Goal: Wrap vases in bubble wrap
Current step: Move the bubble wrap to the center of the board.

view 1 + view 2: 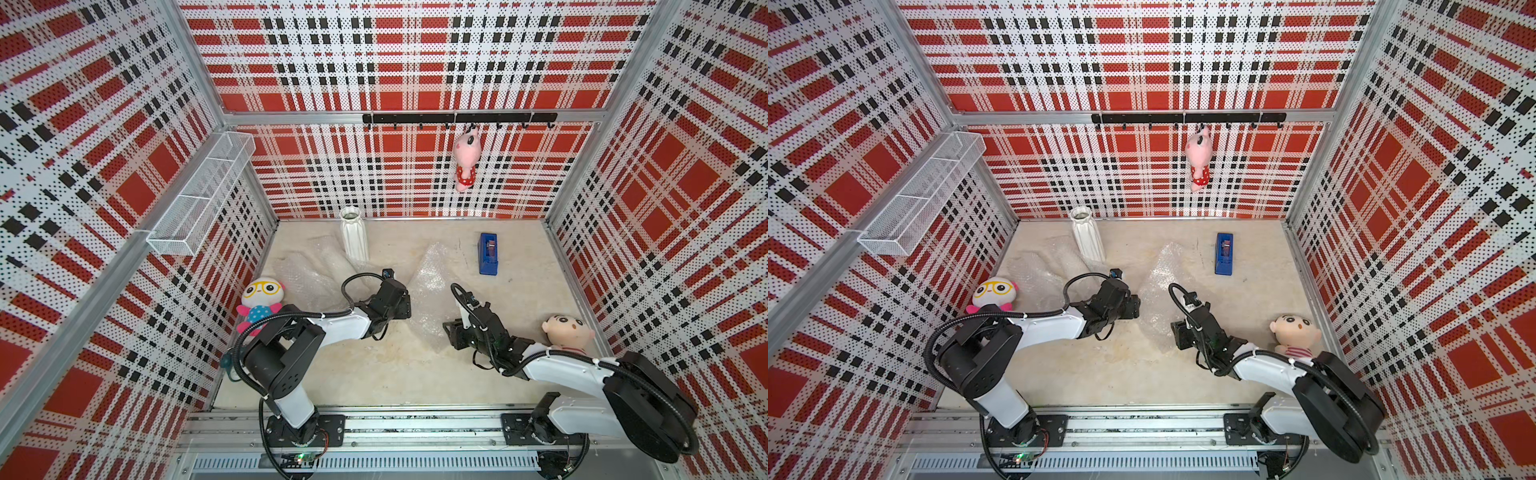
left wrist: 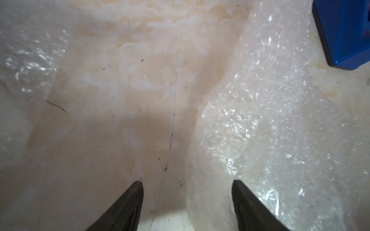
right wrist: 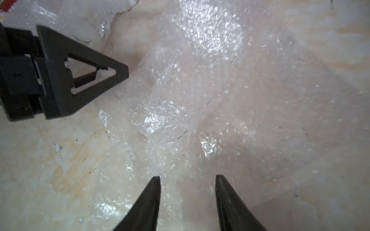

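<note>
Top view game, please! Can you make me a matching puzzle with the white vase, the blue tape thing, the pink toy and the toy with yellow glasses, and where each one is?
Things:
1. white ribbed vase
2. blue tape dispenser
3. pink plush toy
4. plush toy with yellow glasses

Places:
A. hanging from the black hook rail
B. against the side wall, under the white mesh shelf
C. on the table, touching nothing else
D. upright near the back wall, beside bubble wrap

Pairs: 1-D, 2-C, 3-A, 4-B.
</note>
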`<action>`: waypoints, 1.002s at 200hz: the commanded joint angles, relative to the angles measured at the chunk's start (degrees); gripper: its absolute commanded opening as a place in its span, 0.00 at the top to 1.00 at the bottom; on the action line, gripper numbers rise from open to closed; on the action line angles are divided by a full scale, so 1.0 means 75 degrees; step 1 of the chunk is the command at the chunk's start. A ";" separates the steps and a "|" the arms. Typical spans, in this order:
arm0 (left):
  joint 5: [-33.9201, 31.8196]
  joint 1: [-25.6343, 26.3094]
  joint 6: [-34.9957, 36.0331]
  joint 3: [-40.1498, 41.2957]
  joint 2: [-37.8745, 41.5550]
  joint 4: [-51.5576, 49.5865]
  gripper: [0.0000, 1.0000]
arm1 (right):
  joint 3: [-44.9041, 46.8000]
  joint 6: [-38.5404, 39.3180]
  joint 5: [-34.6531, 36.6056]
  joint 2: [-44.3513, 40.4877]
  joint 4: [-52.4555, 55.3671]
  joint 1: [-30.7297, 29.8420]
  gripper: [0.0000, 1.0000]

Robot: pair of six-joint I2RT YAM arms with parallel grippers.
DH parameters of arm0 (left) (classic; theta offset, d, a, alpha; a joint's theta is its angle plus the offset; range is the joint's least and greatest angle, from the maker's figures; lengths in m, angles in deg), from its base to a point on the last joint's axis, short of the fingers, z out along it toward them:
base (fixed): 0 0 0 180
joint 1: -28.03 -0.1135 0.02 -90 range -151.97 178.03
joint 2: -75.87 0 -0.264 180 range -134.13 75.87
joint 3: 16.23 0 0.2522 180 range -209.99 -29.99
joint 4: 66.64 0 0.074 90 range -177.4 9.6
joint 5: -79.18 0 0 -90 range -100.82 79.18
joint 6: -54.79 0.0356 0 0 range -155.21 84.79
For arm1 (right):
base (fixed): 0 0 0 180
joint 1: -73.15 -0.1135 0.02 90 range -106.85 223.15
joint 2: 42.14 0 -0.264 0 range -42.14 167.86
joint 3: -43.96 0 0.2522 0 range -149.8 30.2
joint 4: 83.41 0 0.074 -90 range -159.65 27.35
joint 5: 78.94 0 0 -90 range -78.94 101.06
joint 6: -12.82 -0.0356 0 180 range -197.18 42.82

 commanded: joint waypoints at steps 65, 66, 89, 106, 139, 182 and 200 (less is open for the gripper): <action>-0.0455 0.1158 0.0119 0.0446 0.1357 -0.0320 0.26 | -0.0455 -0.0432 0.0477 0.0351 0.0744 0.1109 0.47; -0.0473 0.1158 0.0112 0.0446 0.1389 -0.0331 0.25 | -0.0461 -0.0440 0.0467 0.0377 0.0732 0.1116 0.47; -0.0861 0.0889 0.0120 0.0375 0.1779 -0.0324 0.15 | -0.0437 -0.0683 0.0398 0.0830 0.0569 0.1147 0.48; -0.0703 0.0776 0.0380 -0.0202 0.1451 -0.0486 0.14 | -0.0350 -0.0827 0.0443 0.0895 0.0458 0.1147 0.47; -0.1058 0.1726 0.1150 -0.1816 0.0319 -0.1184 0.16 | -0.0109 -0.0981 0.0598 0.0625 0.0474 0.1162 0.47; -0.0198 0.2361 0.1658 -0.2156 -0.0704 -0.0904 0.18 | 0.0480 -0.1273 0.0433 0.0221 0.0083 0.1433 0.46; 0.0130 0.2460 0.1675 -0.2100 -0.0977 -0.0768 0.18 | 0.0652 -0.1328 0.0097 0.0163 -0.0208 0.1612 0.46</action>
